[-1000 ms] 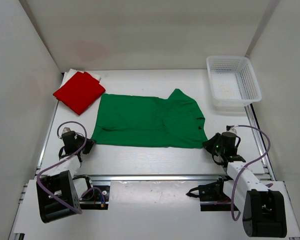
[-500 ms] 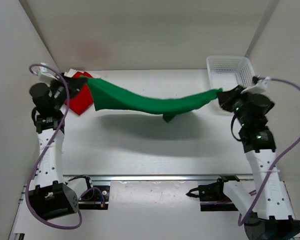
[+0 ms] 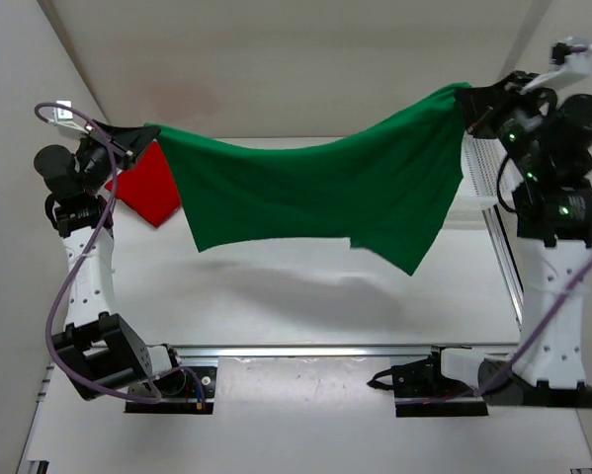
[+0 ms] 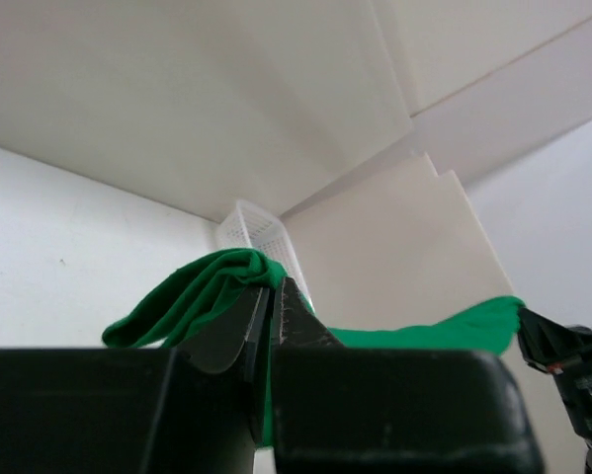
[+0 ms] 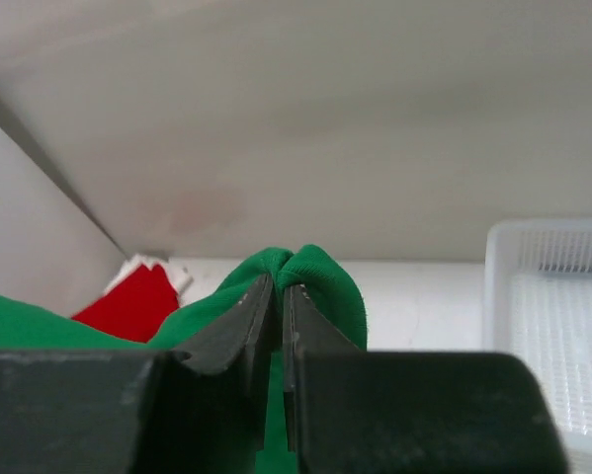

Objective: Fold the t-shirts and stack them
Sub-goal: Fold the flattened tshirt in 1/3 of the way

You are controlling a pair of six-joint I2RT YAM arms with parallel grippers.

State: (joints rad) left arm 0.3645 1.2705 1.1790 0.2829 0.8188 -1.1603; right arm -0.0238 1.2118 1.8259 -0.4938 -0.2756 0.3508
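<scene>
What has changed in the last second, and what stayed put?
Both arms swung up and away from the near edge, lifting the green t-shirt off the table. It lay flat; now it hangs stretched in the air between the left gripper and the right gripper, each shut on one end. The red t-shirt at the far left and the basket at the far right have not moved.
</scene>
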